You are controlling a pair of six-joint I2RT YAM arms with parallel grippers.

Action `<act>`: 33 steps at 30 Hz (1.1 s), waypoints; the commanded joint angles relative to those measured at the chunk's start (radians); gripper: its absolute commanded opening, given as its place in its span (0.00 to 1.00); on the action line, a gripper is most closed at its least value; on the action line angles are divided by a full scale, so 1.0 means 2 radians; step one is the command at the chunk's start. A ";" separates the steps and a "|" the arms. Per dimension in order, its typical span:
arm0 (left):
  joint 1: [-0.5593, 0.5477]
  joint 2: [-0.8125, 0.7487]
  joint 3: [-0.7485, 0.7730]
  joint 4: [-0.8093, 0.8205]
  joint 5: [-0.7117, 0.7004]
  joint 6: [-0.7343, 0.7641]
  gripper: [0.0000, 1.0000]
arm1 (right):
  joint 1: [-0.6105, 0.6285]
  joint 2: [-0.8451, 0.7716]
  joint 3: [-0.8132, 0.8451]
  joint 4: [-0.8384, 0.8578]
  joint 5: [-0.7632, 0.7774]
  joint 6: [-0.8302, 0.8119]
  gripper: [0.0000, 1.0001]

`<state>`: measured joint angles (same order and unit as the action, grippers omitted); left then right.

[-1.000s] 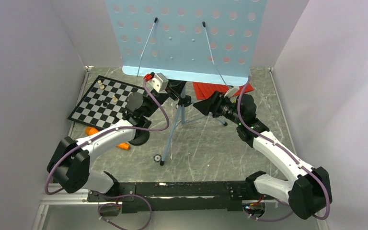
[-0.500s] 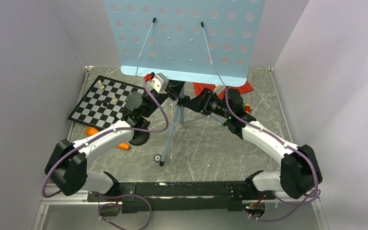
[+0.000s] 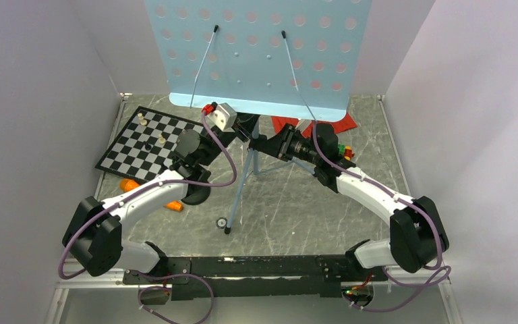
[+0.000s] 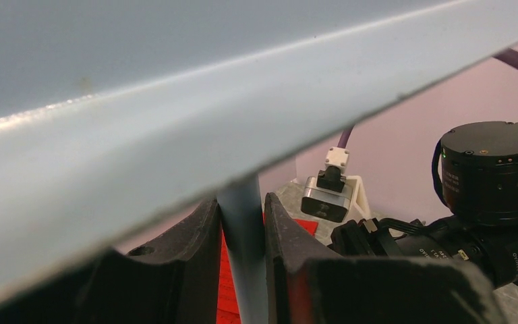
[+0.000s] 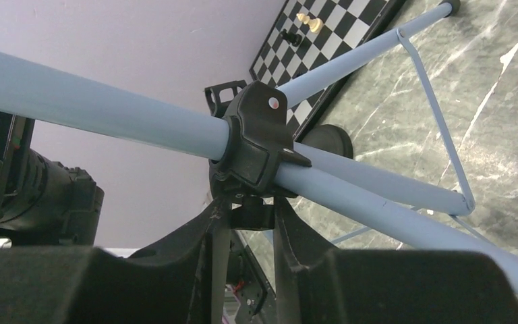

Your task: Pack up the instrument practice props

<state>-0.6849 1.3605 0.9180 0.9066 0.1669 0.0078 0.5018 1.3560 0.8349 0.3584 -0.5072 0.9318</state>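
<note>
The light-blue music stand (image 3: 256,54) stands upright at the middle back, with its perforated desk on top and its tripod legs (image 3: 237,196) spread. My left gripper (image 3: 244,129) is shut on the stand's pole (image 4: 243,263) just under the desk. My right gripper (image 3: 262,144) is shut on a black knob (image 5: 251,214) under the stand's black collar (image 5: 260,138). The red music sheets (image 3: 282,124) lie behind the stand, mostly hidden. The orange microphone (image 3: 129,183) lies at the left, partly under my left arm. The mic stand's black round base (image 3: 199,194) lies beside it.
A chessboard (image 3: 141,145) with a few pieces lies at the back left. A small brick toy car (image 3: 344,151) sits behind my right arm. A small round disc (image 3: 221,222) lies by the front tripod foot. White walls close in on both sides.
My right gripper has moved left to the stand's collar and now sits around its knob. The left gripper has kept its hold on the pole.
</note>
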 commanded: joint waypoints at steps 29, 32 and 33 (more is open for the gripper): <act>-0.002 -0.018 -0.013 -0.036 0.011 0.007 0.00 | 0.200 -0.089 -0.072 0.076 0.483 -0.711 0.00; -0.001 -0.016 -0.013 -0.040 0.008 0.007 0.00 | 0.245 -0.070 -0.092 0.155 0.554 -0.842 0.00; -0.002 -0.016 -0.013 -0.041 0.008 0.006 0.00 | 0.262 -0.063 -0.105 0.209 0.574 -0.877 0.00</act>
<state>-0.6975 1.3445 0.9127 0.8852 0.1761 -0.0216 0.9436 1.2121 0.6838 0.4919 0.3401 -0.3668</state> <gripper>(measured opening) 0.278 0.291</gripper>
